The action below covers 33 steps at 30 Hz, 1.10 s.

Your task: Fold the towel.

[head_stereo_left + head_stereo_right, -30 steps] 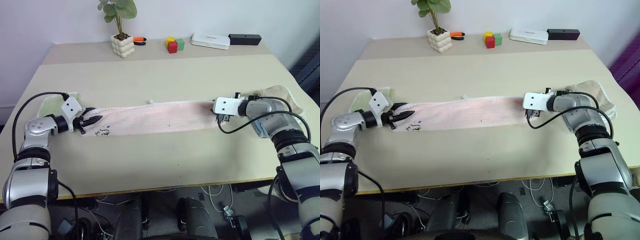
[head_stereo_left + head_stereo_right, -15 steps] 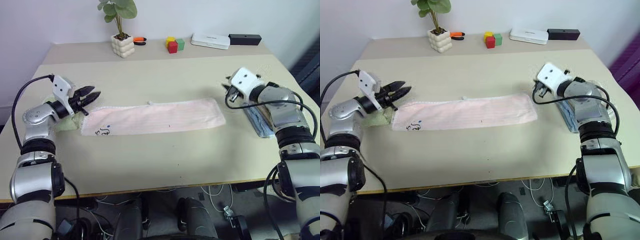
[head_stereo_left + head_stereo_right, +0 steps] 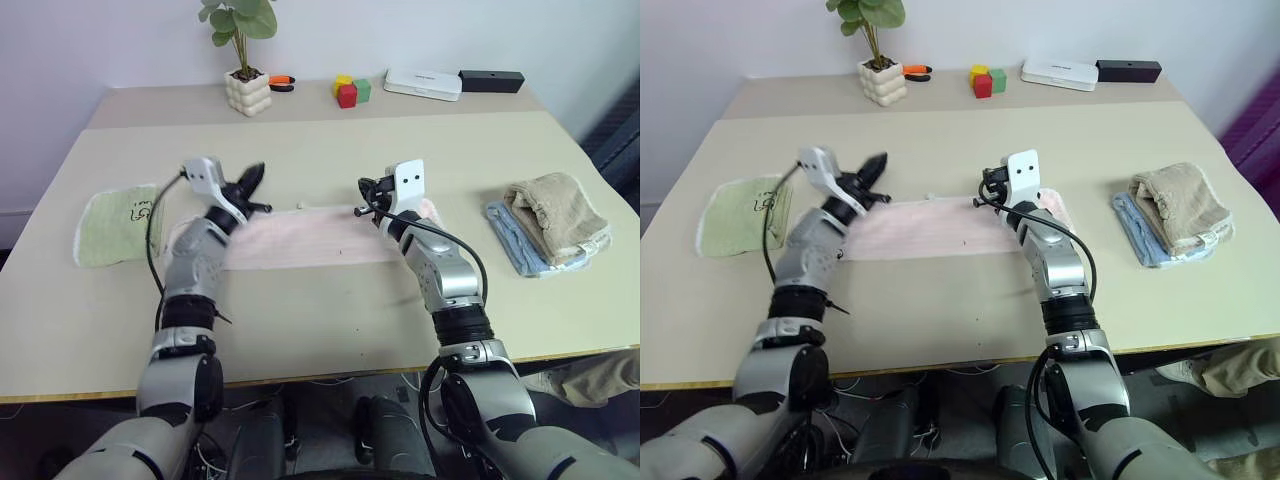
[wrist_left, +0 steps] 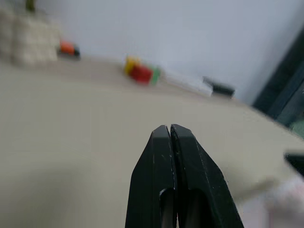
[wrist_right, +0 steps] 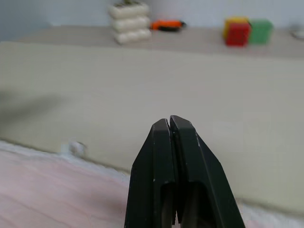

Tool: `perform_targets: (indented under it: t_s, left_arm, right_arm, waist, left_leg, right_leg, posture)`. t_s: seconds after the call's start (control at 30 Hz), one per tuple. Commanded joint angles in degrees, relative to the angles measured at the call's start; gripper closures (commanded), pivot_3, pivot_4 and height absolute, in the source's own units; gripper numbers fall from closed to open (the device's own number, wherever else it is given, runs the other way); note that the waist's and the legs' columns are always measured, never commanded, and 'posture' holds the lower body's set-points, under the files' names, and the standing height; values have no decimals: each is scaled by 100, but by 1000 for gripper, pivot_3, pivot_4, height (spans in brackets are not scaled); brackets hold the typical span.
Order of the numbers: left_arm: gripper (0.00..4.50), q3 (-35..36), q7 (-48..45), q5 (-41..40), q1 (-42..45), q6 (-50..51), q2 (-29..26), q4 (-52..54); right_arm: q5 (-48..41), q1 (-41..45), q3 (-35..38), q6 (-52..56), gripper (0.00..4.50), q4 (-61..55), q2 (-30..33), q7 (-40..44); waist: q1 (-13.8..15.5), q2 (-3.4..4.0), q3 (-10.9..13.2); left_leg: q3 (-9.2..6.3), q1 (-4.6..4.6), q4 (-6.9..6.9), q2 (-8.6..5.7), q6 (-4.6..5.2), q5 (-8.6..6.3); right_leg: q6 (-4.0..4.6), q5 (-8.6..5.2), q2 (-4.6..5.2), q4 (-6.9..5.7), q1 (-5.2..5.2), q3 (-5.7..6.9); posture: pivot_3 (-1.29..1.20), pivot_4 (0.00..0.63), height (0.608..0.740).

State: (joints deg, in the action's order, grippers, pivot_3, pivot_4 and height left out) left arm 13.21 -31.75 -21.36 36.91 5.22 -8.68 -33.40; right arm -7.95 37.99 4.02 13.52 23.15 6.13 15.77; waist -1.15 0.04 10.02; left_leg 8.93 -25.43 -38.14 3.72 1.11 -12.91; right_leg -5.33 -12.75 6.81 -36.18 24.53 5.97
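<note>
Both end effectors, left (image 3: pixel 254 175) and right (image 3: pixel 364 186), clenched empty over towel (image 3: pixel 300 237).
Soft, limp, light; best pinched at end corners.

Both arms reach forward — left gripper (image 3: pixel 255 174) and right gripper (image 3: pixel 366 186) fingers pressed together.

right gripper (image 5: pixel 169 124): we see its black fingers pressed together, empty | towel (image 5: pixel 52 187): pink, flat beneath | far table edge: we see white pot (image 5: pixel 127 22), red block (image 5: pixel 236 34), green block (image 5: pixel 259 29)
</note>
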Motion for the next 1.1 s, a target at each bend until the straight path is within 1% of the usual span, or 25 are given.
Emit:
perform_targets:
  t_s: [0.03, 0.13, 0.23, 0.33, 0.43, 0.47, 0.5, 0.57, 0.6, 0.67, 0.7, 0.77, 0.8, 0.83, 0.9, 1.0, 1.07, 1.1]
  left_arm:
    - [4486, -23, 144, 276, -136, -56, -336, -144]
    - [4486, 66, 266, 379, -158, -221, -627, -403]
    - [4486, 241, 289, 276, -57, -265, -911, -503]
    - [4486, 244, 232, 342, -8, -288, -1133, -590]
    - [4500, 231, -15, 294, 14, -274, -1299, -654]
    - [4500, 211, -94, 291, 15, -281, -1335, -662]
    - [4243, 215, -178, 242, 16, -247, -1340, -625]
    - [3575, 170, -411, 162, 6, -215, -1314, -435]
    - [3142, 153, -528, 116, -9, -196, -1289, -330]
    - [2168, 100, -722, 58, -4, -198, -1246, -119]
    - [1592, 37, -837, 66, -6, -235, -1244, -2]
    - [521, -55, -1130, 10, -27, -228, -1259, 261]
    - [65, -70, -1202, 21, -10, -253, -1296, 319]
    - [65, -70, -1238, 27, -4, -263, -1323, 352]
    - [65, -68, -1455, -38, 30, -244, -1426, 467]
    - [65, -129, -2144, -346, 16, 97, -1614, 842]
    - [65, -232, -2894, -639, -117, 426, -1845, 1216]
    - [65, -264, -3124, -728, -165, 556, -1939, 1348]
  right_arm:
    - [47, -122, 209, -205, 4500, 150, 167, -220]
    - [128, -169, 314, -308, 4500, 344, 441, -328]
    - [197, -276, 355, -373, 4500, 554, 746, -319]
    - [51, -344, 484, -363, 4500, 627, 897, -206]
    - [-148, -408, 552, -260, 3633, 406, 978, 66]
    - [-172, -422, 565, -222, 3176, 319, 998, 92]
    - [-205, -446, 577, -192, 2645, 211, 1026, 137]
    - [-305, -491, 668, -51, 1602, -9, 1098, 148]
    - [-367, -519, 727, 24, 1079, -108, 1123, 142]
    - [-850, -594, 1076, 470, 120, -524, 1116, 151]
    - [-1315, -718, 1345, 927, 0, -944, 1065, 127]
    - [-2385, -1027, 1872, 1982, 0, -1854, 915, -33]
    - [-2767, -1197, 2077, 2414, 0, -2277, 874, -208]
    - [-2991, -1306, 2198, 2695, 0, -2555, 855, -355]
    - [-3797, -1547, 2568, 3370, 0, -3194, 734, -800]
    - [-4747, -1938, 2772, 4242, 0, -4055, 643, -1461]
    - [-5286, -2230, 2961, 4500, 0, -4375, 473, -2022]
    - [-5505, -2344, 3051, 4536, 0, -4438, 385, -2280]
  waist:
    - [-7, 0, 0]
    - [-30, 1, -1]
    - [-27, 1, -1]
    - [-13, 1, -1]
    - [-3, 1, -1]
    - [1, 1, -1]
    - [5, 1, -1]
    - [13, 1, -1]
    - [21, 0, -1]
    - [32, 0, 0]
    - [37, 0, 0]
    - [52, 0, -1]
    - [49, 0, -1]
    - [43, 0, -1]
    - [34, 0, -1]
    - [16, 1, -1]
    - [18, 0, -1]
    - [21, 0, -1]
  left_leg:
    - [0, 0, 2, 1, -1, 0]
    - [2, 4, 3, 3, -1, 0]
    - [0, 3, 3, 4, 0, 0]
    - [1, 2, 3, 4, 0, 0]
    - [1, 2, 4, 4, -1, 0]
    - [1, 3, 3, 4, 0, -1]
    - [1, 3, 3, 4, 0, 0]
    - [1, 2, 3, 4, -1, 0]
    - [1, 2, 3, 4, -1, 0]
    - [0, 0, 3, 4, -1, 0]
    - [-1, 0, 3, 4, -1, -1]
    - [-3, -2, 4, 5, 0, -1]
    - [-8, -4, 5, 6, 0, -2]
    - [-8, -3, 6, 6, 3, -4]
    - [-19, -2, 6, 7, 24, -17]
    - [-31, -4, 9, 8, 35, -24]
    - [-31, -4, 12, 9, 35, -24]
    - [-31, -4, 12, 9, 35, -24]
  right_leg:
    - [0, 0, -2, 0, 2, 0]
    - [1, 0, -2, -1, 1, -1]
    - [2, 0, -2, -1, 1, -1]
    - [2, 0, -1, 1, 1, -1]
    - [2, 0, -1, 1, 1, -1]
    - [2, 0, -1, 1, 0, -1]
    - [2, 0, -1, 2, 0, 0]
    - [2, 0, -1, 2, 0, 0]
    - [2, 0, 0, 2, 0, 0]
    - [2, 0, 0, 3, 0, 0]
    - [2, 0, 1, 3, 0, 0]
    - [2, 0, 1, 4, 1, 0]
    - [3, 0, 1, 5, 0, 2]
    - [3, 0, 1, 5, 1, 2]
    - [4, 0, 1, 5, 1, 2]
    - [7, 1, 1, 4, 6, 2]
    - [7, 1, 1, 5, 6, 2]
    - [7, 0, 0, 5, 6, 2]
  posture:
    - [0, 150, 740]
    - [0, 150, 740]
    - [0, 150, 740]
    - [0, 150, 740]
    - [0, 150, 740]
    - [0, 150, 740]
    - [0, 150, 740]
    - [0, 150, 740]
    - [0, 150, 740]
    - [0, 150, 740]
    - [0, 150, 740]
    - [0, 150, 740]
    - [0, 150, 740]
    - [0, 150, 740]
    - [0, 150, 740]
    - [0, 150, 740]
    - [0, 150, 740]
    - [0, 150, 740]
